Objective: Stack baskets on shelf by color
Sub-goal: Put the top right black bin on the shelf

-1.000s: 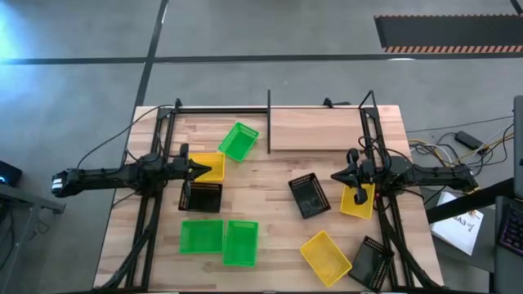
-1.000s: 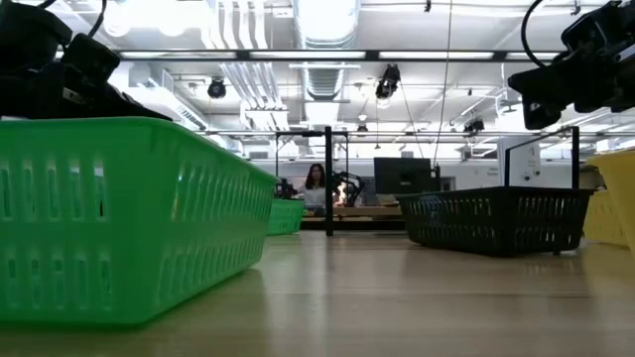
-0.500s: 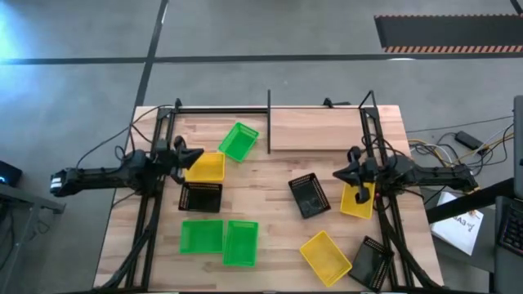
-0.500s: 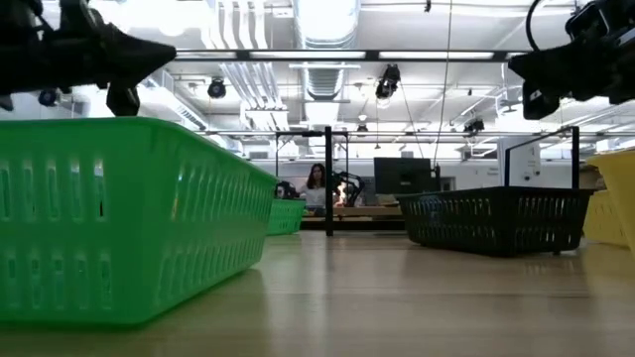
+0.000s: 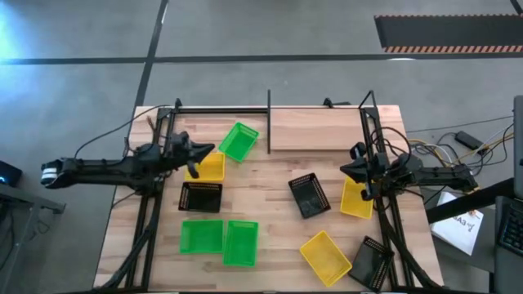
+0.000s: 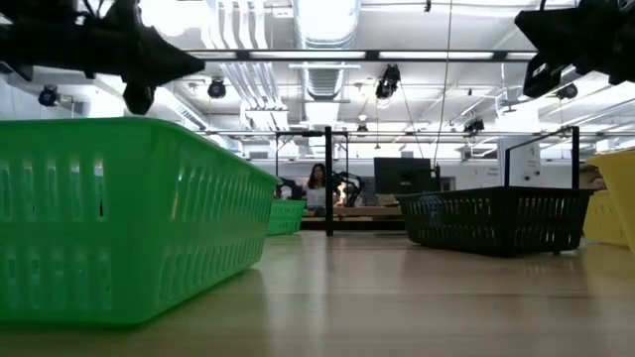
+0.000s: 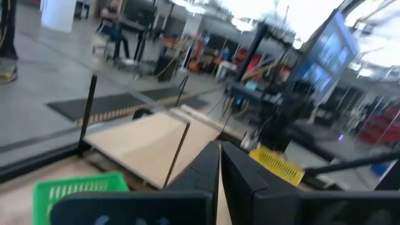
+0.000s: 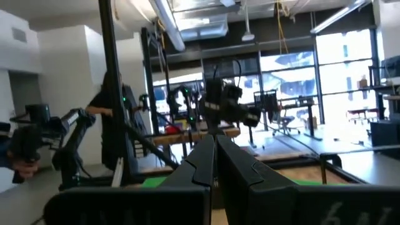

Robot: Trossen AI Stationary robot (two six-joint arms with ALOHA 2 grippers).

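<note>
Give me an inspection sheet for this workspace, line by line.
Surface: wooden table, no spills seen.
Shelf: at the table's far edge, bare; nothing stacked yet.
Green baskets: one tilted near the shelf, two side by side at the front.
Yellow baskets: one under the left gripper, one under the right gripper, one at the front.
Black baskets: left, centre, front right corner.
Clutter: nothing seen on the table.
Left gripper: shut, empty.
Right gripper: shut, empty.
Cables: bundle off the right edge.
Surroundings: grey floor; a seated person far behind.
</note>
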